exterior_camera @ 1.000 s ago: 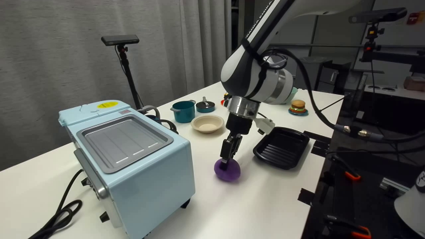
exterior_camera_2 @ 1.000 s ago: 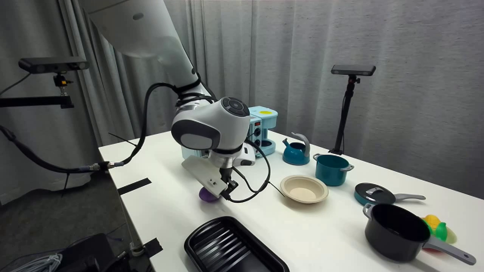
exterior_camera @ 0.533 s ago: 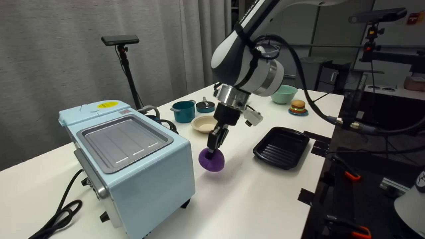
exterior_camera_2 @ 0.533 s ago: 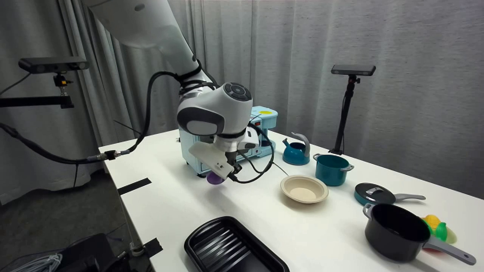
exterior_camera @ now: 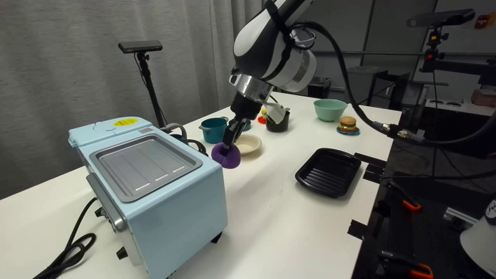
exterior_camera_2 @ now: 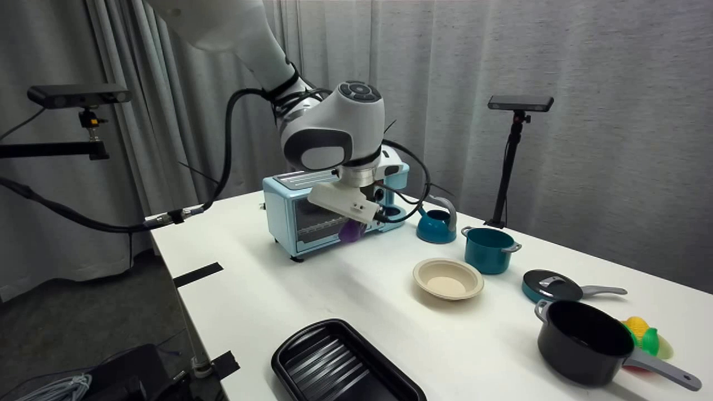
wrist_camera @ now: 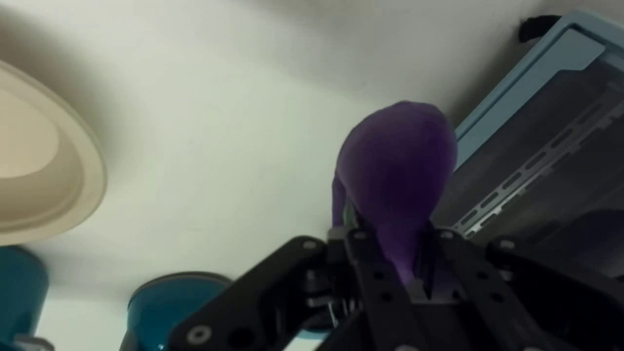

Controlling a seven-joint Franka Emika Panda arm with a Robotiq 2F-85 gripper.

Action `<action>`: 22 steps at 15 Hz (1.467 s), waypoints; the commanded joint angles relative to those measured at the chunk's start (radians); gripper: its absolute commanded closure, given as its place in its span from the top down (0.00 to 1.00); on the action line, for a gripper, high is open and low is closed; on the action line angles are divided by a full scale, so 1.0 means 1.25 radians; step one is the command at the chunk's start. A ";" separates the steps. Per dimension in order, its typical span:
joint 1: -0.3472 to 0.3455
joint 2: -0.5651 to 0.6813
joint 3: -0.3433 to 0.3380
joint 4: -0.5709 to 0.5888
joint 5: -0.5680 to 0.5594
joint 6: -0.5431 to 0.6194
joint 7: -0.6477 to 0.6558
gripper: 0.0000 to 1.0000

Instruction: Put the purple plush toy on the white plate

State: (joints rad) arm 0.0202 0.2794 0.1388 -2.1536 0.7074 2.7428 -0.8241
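Observation:
The purple plush toy [exterior_camera: 231,158] is in the air, pinched in my gripper [exterior_camera: 228,147]. It also shows below the wrist in an exterior view [exterior_camera_2: 351,231]. In the wrist view the toy [wrist_camera: 402,156] bulges out beyond the fingers of the gripper [wrist_camera: 390,243], which are shut on it; the fingertips are partly hidden by it. The white plate [exterior_camera_2: 447,281] is a cream round dish on the table. In an exterior view the plate [exterior_camera: 250,144] is partly covered by the gripper. In the wrist view its rim [wrist_camera: 90,185] shows at the left, apart from the toy.
A light blue toaster oven [exterior_camera: 182,217] stands close beside the held toy; it shows at the right in the wrist view [wrist_camera: 507,117]. A teal pot [exterior_camera_2: 489,250] and a kettle [exterior_camera_2: 436,227] stand behind the plate. A black tray [exterior_camera: 329,174] and a black saucepan [exterior_camera_2: 582,345] are on the table.
The toy, held in my gripper, has risen from the table and moved toward the oven and the plate's side of the table. The fingers have closed on it. The plate has not moved.

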 commanded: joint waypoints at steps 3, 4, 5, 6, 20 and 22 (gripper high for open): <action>0.001 0.022 -0.071 0.062 -0.137 0.078 -0.005 0.05; 0.001 0.025 -0.085 0.068 -0.159 0.093 -0.006 0.05; 0.002 0.029 -0.102 0.074 -0.185 0.107 -0.004 0.05; 0.003 0.032 -0.117 0.078 -0.207 0.120 -0.004 0.05; -0.088 0.190 -0.126 0.094 -0.229 0.306 -0.041 0.05; -0.101 0.214 -0.114 0.099 -0.234 0.314 -0.038 0.05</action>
State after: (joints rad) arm -0.0648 0.4910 -0.0438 -2.0704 0.4020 3.1056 -0.8500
